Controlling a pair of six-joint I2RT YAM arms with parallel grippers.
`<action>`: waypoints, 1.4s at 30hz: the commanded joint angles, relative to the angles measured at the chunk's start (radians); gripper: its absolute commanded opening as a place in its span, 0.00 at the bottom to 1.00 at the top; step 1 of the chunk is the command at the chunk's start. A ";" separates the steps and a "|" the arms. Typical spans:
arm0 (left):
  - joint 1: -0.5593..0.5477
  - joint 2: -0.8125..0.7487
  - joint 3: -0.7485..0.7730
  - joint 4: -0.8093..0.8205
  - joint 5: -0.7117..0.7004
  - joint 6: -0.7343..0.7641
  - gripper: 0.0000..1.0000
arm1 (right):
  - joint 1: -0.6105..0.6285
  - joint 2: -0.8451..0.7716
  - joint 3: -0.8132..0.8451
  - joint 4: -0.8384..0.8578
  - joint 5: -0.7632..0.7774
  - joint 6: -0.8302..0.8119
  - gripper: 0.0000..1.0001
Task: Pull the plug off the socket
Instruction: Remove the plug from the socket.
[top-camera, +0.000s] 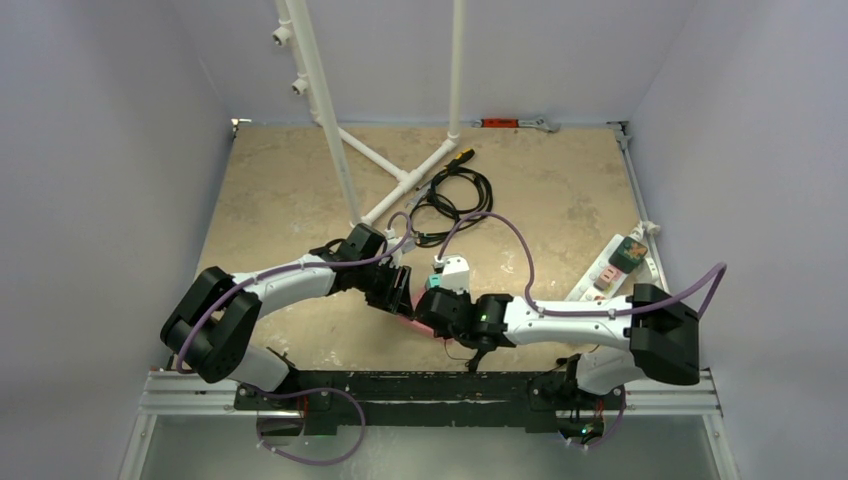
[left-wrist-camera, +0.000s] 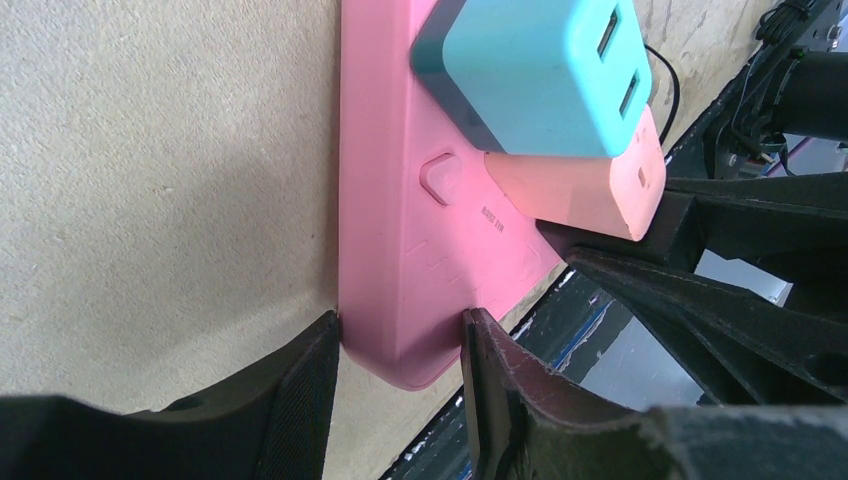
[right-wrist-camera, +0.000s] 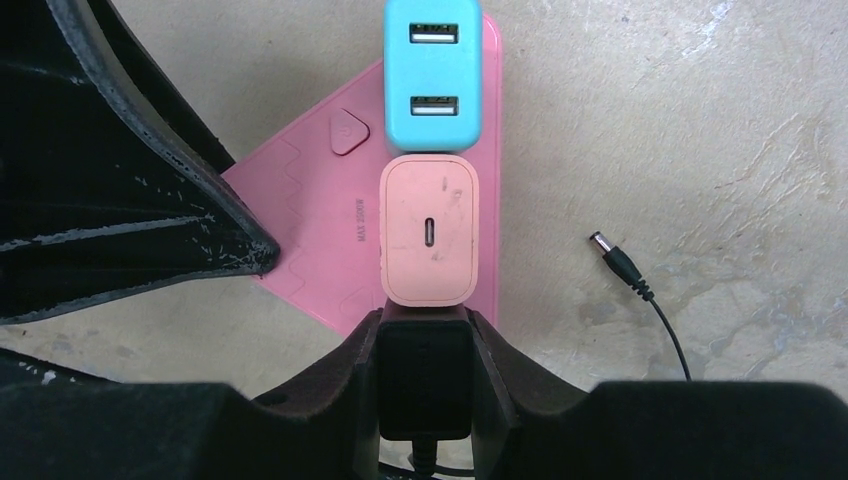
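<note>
- My left arm (top-camera: 290, 280) is wearing a white shell between chunky black joint housings.
- My right arm (top-camera: 570, 315) is showing the same white link and boxy black joints, and a small green light (top-camera: 487, 320) is glowing near its wrist.
- A purple cable (top-camera: 300, 267) is running along my left arm, and a second purple cable (top-camera: 524, 255) is arching off my right.
- My left gripper (left-wrist-camera: 400, 320) is showing matte black fingers (left-wrist-camera: 300, 400) with rough, textured inner pads.
- My right gripper (right-wrist-camera: 422, 318) is showing black fingers (right-wrist-camera: 340, 385) tapering to narrow tips.
- A wedge-shaped scuffed finger (right-wrist-camera: 130, 230), black, is carrying thin white scratch lines.
</note>
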 joint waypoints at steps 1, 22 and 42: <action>0.005 0.018 -0.003 -0.055 -0.132 0.049 0.00 | -0.010 -0.071 -0.037 0.082 -0.044 -0.040 0.00; 0.005 0.018 -0.001 -0.056 -0.120 0.051 0.00 | -0.127 -0.140 -0.101 0.161 -0.142 -0.116 0.00; 0.004 0.018 -0.001 -0.054 -0.113 0.052 0.00 | -0.015 0.048 0.095 -0.095 0.061 0.003 0.00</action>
